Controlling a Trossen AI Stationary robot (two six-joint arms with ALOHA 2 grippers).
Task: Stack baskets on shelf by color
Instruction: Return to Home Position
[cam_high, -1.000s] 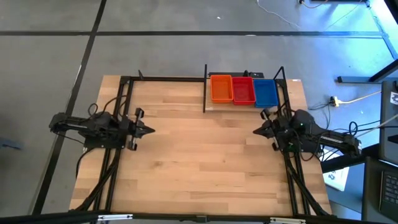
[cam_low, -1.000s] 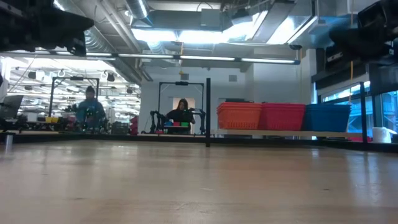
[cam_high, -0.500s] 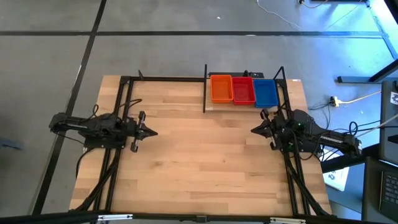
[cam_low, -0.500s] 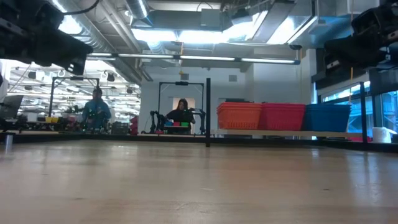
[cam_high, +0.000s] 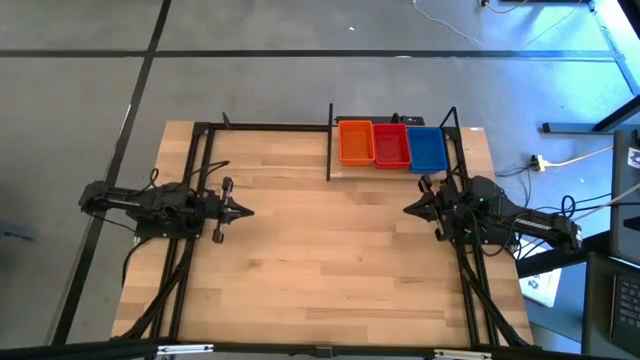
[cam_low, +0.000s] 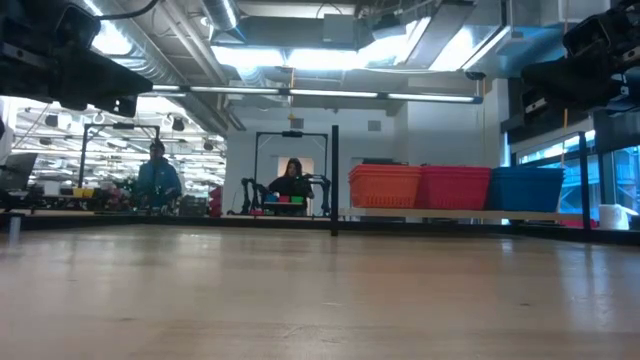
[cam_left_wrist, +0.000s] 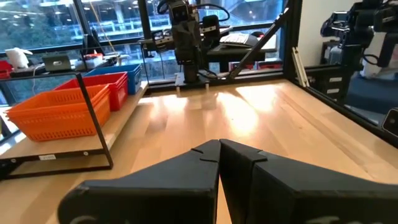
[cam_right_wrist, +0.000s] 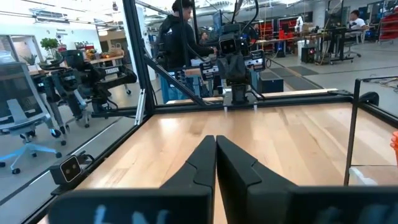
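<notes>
Baskets (cam_high: 391, 145) are sitting in a tidy row on the shelf (cam_low: 450, 213) at the far edge of the desk (cam_high: 320, 250), over towards the right arm's side: the orange pile (cam_high: 356, 142) nearest the desk's middle, the red pile (cam_high: 391, 146) touching it in the centre, and the blue pile (cam_high: 427, 148) closest to the right arm. How many are nesting in each pile cannot be told. The left end effector (cam_high: 243, 211) is hovering above the desk's left side, well apart from the shelf, fingers (cam_left_wrist: 205, 155) pressing together and gripping nothing. The right end effector (cam_high: 408, 209) is hanging near the shelf's front on the right, pointing inward, its fingers (cam_right_wrist: 205, 155) likewise meeting, empty. Two people (cam_low: 155, 180) are showing in the room beyond.
</notes>
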